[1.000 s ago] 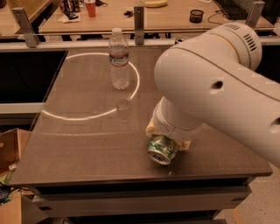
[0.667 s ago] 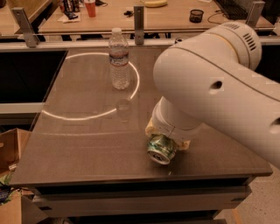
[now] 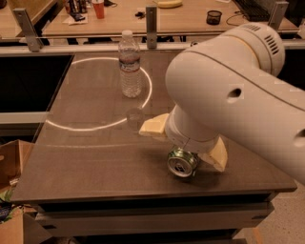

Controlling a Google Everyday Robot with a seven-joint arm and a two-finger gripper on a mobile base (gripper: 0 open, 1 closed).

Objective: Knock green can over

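The green can (image 3: 182, 163) lies on its side on the dark table (image 3: 95, 162), near the front edge, with its silver pull-tab top facing the camera. My gripper (image 3: 182, 147) hangs right over it, under the big white arm (image 3: 238, 95). One cream finger (image 3: 153, 127) sticks out to the left of the can and the other (image 3: 215, 155) sits just right of it. The fingers stand wide apart, open, with the can low between them. The can's green body is mostly hidden behind the wrist.
A clear plastic water bottle (image 3: 129, 64) stands upright at the back of the table, on a pale ring of light (image 3: 62, 126). A cardboard box (image 3: 9, 162) sits on the floor at left. A wooden desk (image 3: 190, 14) with a red cup and black cup stands behind.
The gripper has opened wider and risen slightly, so the left finger now shows to the left of the can. The can still lies on its side, nudged slightly right.
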